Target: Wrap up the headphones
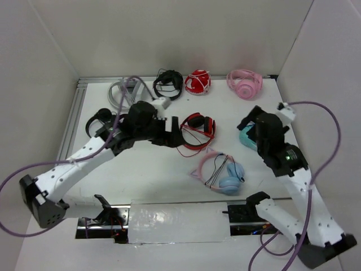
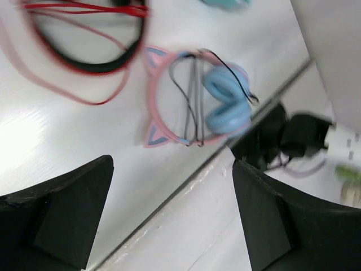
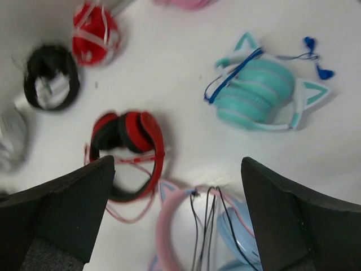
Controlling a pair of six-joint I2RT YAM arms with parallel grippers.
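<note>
The white desk (image 1: 152, 180) carries the headphones (image 1: 221, 173) flat near its front edge, between the two arms, with the black cable (image 2: 192, 96) strung across the pink headband. The left hand (image 2: 169, 214) and the right hand (image 3: 177, 214) are both spread wide, holding nothing and clear of the headphones.

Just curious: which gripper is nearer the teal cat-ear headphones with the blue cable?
Right. The right gripper hovers over the teal cat-ear headphones; the left gripper sits far to their left, beyond the red-and-black headphones.

Top view: fixed high behind the arm bases, steep down, far, whole tabletop (image 1: 158, 169) in frame. Left wrist view: close, looking down past left hand (image 2: 172, 166). Right wrist view: same, past right hand (image 3: 177, 164). All three share the headphones (image 1: 221, 172) and red-and-black pair (image 1: 198, 126).
</note>
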